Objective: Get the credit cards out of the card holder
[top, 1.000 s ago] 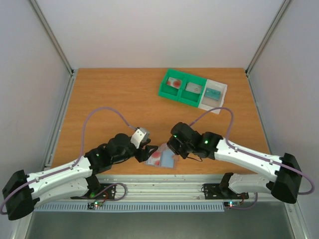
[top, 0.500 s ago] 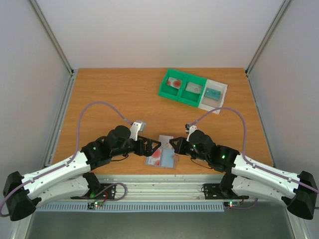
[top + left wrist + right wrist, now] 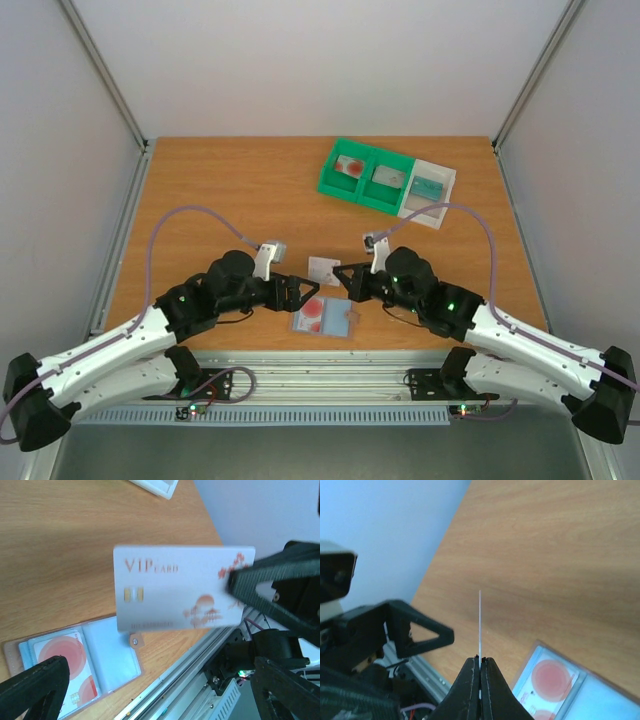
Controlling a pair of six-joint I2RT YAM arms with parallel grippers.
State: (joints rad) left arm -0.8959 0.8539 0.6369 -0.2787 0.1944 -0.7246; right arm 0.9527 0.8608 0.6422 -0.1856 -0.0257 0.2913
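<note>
I am watching the right jaws pinching shut on one short end of a VIP card (image 3: 172, 587). It is a thin, stiff white plastic rectangle with rounded corners, red lettering, a small gold chip and red drawings. From the right wrist it is showing edge-on as a single pale line rising straight out of the closed black fingertips (image 3: 470, 680), held clear of the wooden tabletop (image 3: 220, 190).

The left jaws are standing wide open and holding nothing. Their black, angular fingers (image 3: 32, 690) are framing the card's printed face from just in front, without touching it.

The card holder (image 3: 112, 650) is lying open and flat on the tabletop, below the gap between the two sets of jaws and slightly nearer the arm bases. It is a soft, pale blue bifold with clear pockets, a tan border and a small tab on one outer edge. A whitish card with big red round blotches (image 3: 62, 655) is sitting in one panel.

Well beyond both jaws, a green and white compartment tray (image 3: 366, 178) is resting with cards in its sections.
</note>
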